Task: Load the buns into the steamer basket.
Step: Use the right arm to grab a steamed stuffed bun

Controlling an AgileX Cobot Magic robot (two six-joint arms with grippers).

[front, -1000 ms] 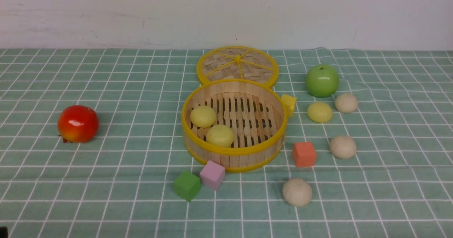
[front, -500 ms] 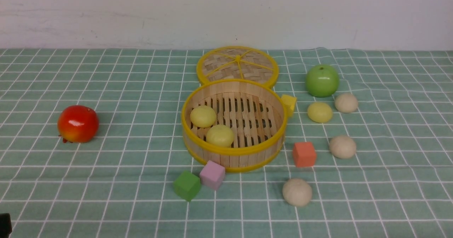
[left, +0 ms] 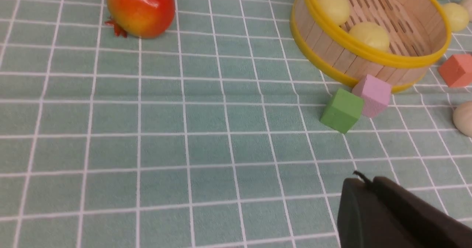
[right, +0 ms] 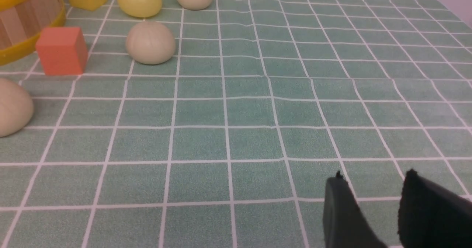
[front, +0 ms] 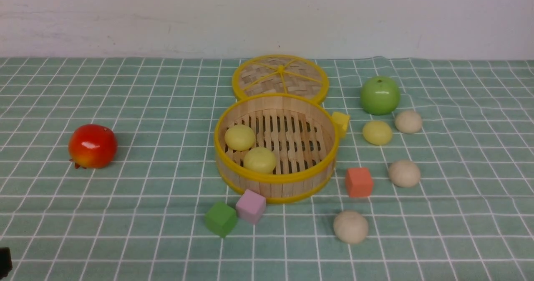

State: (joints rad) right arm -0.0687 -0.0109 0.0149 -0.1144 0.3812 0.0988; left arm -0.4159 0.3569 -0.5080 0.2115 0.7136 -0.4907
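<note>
The steamer basket (front: 275, 180) stands mid-table with two pale yellow buns (front: 240, 137) (front: 259, 160) inside. The third yellow bun (front: 377, 132) and three beige buns (front: 408, 121) (front: 404, 173) (front: 350, 226) lie on the cloth to its right. My left gripper (left: 360, 180) is shut and empty, high over the cloth, near-left of the basket (left: 368, 56). My right gripper (right: 374, 175) is open and empty, well to the near right of the beige buns (right: 150, 43) (right: 11, 106). In the front view only a dark bit of the left arm (front: 4, 262) shows.
The woven lid (front: 279, 77) lies behind the basket. A green apple (front: 379, 95) sits at the back right and a red fruit (front: 92, 146) at the left. Yellow (front: 341, 122), orange (front: 358, 182), pink (front: 250, 206) and green (front: 220, 218) cubes ring the basket.
The dark bit of the left arm has risen slightly at the bottom-left corner of the front view. The buns, the basket and the cubes have not moved.
</note>
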